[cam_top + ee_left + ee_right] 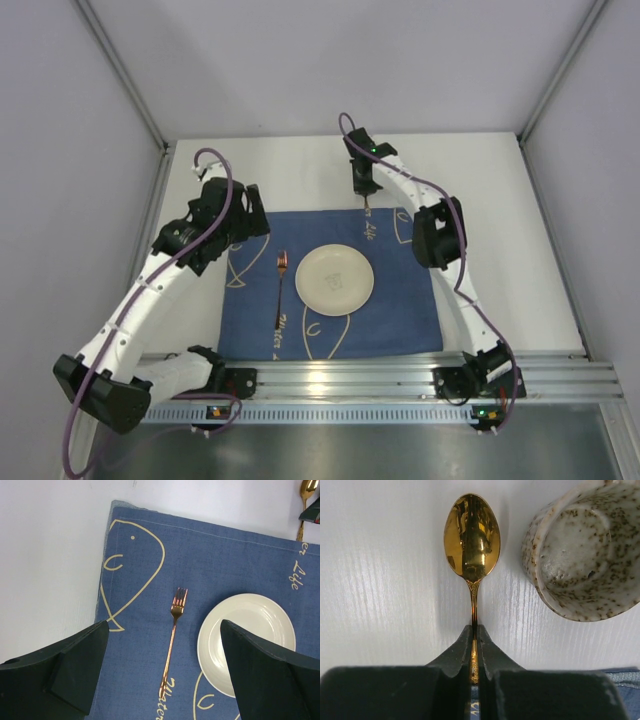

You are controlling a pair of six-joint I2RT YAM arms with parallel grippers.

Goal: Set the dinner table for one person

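Top external: overhead from the near edge, looking down on the whole large white matte rectangular tabletop [290, 165].
Left wrist: raised, facing down on the navy blue fish-outline cloth [225, 560].
Right wrist: very close above the shiny gold metal spoon [472, 535].
Shared: the cloth, in all three.

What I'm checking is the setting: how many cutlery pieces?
2: fork on the cloth left of the plate; spoon at its far edge, in the right end effector.
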